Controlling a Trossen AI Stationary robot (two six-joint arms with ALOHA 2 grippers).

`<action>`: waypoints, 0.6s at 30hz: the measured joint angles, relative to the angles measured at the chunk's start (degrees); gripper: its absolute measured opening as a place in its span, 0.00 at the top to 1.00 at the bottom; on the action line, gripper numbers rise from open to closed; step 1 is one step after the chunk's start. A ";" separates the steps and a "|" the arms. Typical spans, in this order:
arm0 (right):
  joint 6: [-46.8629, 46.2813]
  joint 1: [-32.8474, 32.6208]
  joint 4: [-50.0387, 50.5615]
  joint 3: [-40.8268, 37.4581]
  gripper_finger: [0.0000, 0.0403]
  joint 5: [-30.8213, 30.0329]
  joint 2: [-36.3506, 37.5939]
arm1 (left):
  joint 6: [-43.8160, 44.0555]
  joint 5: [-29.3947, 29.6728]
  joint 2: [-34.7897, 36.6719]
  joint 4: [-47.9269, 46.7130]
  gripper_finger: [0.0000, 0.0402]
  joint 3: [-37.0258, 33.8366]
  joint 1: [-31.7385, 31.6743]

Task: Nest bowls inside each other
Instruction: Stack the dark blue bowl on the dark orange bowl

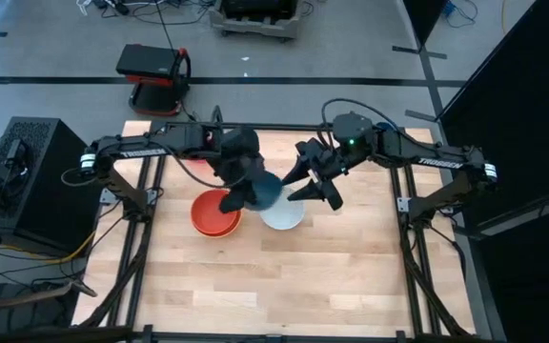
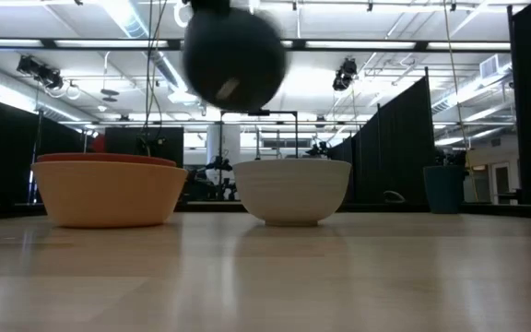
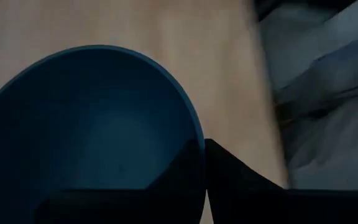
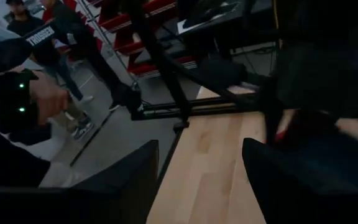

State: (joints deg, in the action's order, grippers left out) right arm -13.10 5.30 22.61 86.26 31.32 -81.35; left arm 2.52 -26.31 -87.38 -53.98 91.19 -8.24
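The light wooden desk (image 1: 284,276) carries a round orange plastic bowl (image 1: 215,215) with a red bowl (image 2: 109,159) nested in it, left of the desk's middle, and a pale white plastic bowl (image 1: 284,215) just right of it. The left end effector (image 1: 241,195), pressed together, pinches the rim of a teal-blue plastic bowl (image 3: 92,137), lifted above the gap between them. The right end effector (image 1: 317,186), spread and empty, hovers near the white bowl's right side.

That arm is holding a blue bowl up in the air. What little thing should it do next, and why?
Probably lower it into the white bowl. The left gripper pinches the blue bowl by its rim, above the table, beside the white one. The right gripper is open and holds nothing.
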 joint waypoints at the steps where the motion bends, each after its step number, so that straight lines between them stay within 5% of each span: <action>1: 0.09 0.08 0.08 0.00 0.47 0.02 0.00 | 0.26 1.39 0.38 -1.04 1.00 -0.06 -0.08; 18: 1.67 1.43 1.23 0.00 0.50 0.30 0.07 | 6.74 22.29 9.63 -13.56 1.00 -4.04 -1.59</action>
State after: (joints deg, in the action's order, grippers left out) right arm -11.43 6.74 23.83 86.26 31.61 -81.28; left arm 9.26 -4.02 -77.74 -67.54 87.15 -9.84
